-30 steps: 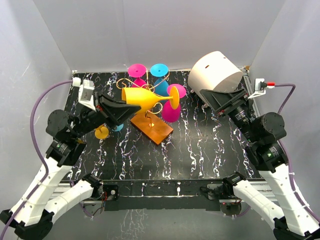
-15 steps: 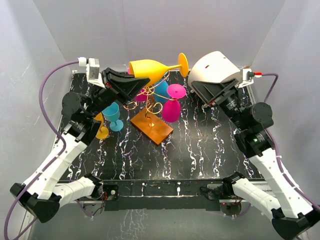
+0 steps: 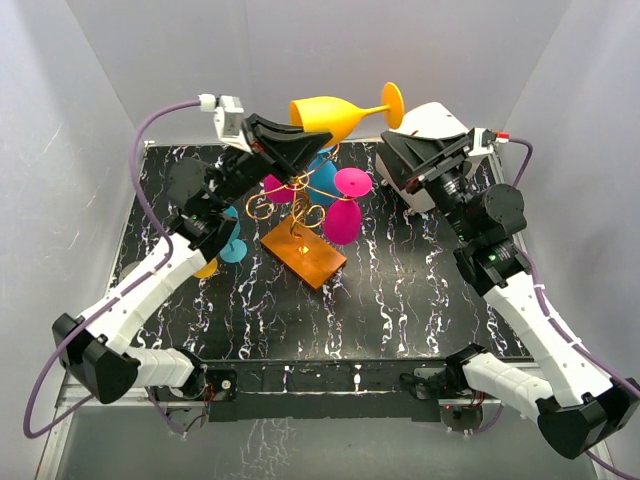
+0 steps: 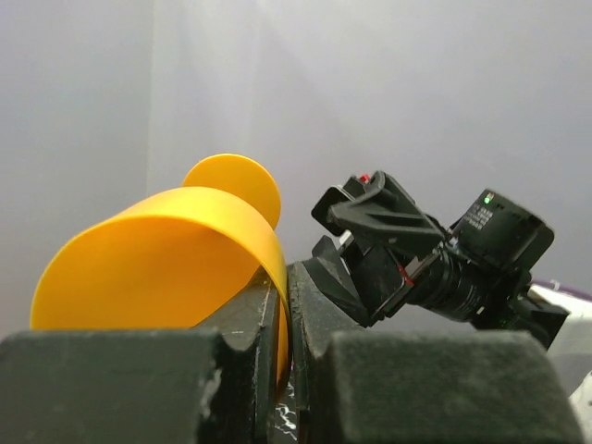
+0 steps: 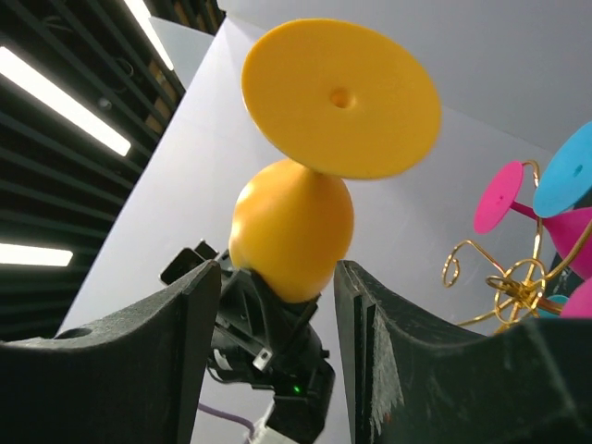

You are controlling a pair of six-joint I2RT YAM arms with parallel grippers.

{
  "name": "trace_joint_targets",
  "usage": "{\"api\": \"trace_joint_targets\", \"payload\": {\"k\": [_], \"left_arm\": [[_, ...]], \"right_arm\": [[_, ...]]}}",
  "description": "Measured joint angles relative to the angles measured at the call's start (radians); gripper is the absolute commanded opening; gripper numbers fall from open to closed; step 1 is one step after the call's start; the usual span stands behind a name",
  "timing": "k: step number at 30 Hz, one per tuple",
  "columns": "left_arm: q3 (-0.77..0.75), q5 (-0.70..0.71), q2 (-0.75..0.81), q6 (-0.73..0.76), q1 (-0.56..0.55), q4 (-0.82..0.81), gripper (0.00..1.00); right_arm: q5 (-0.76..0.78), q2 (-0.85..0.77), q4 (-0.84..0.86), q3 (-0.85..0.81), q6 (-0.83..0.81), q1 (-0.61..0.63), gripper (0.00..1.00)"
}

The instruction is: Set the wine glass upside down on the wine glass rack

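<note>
Left jaws grip yellow wine glass (image 3: 330,112), sideways above the wine glass rack (image 3: 308,256); right jaws open by its foot. Inverting and hanging remain.

Robot lab cell, white enclosure walls (image 3: 250,60), black marbled table (image 3: 400,300), 2 bolted arms (image 3: 150,290)

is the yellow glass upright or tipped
Tipped on its side: the yellow glass lies horizontal in the left claw, foot toward the right claw.

L arm raised high w/ L gripper (image 3: 311,143) pinched tight; R arm up too, R gripper (image 3: 388,158) jaws apart.
</note>
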State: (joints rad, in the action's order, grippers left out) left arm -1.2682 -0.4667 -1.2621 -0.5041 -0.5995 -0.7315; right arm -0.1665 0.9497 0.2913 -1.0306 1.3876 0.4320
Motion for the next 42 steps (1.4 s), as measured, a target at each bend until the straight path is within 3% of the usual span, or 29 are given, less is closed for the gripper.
{"api": "trace_joint_targets", "payload": {"k": [7,13,28,42], "left_arm": [[-0.068,0.034,-0.080,0.164,-0.139,0.047,0.00],[-0.077,0.045,-0.084,0.232,-0.169,0.061,0.00],[-0.076,0.040,-0.080,0.241,-0.182,0.067,0.00],[-0.025,0.043,-0.045,0.227,-0.182,0.059,0.00]], "right_arm": [[0.108,0.027,-0.081,-0.071,0.092,0.008,0.46],[0.202,0.020,-0.179,-0.077,0.151,0.010,0.43],[0.259,0.045,-0.219,-0.120,0.178,0.011,0.27],[0.249,0.053,-0.207,-0.120,0.185,0.019,0.00]]}}
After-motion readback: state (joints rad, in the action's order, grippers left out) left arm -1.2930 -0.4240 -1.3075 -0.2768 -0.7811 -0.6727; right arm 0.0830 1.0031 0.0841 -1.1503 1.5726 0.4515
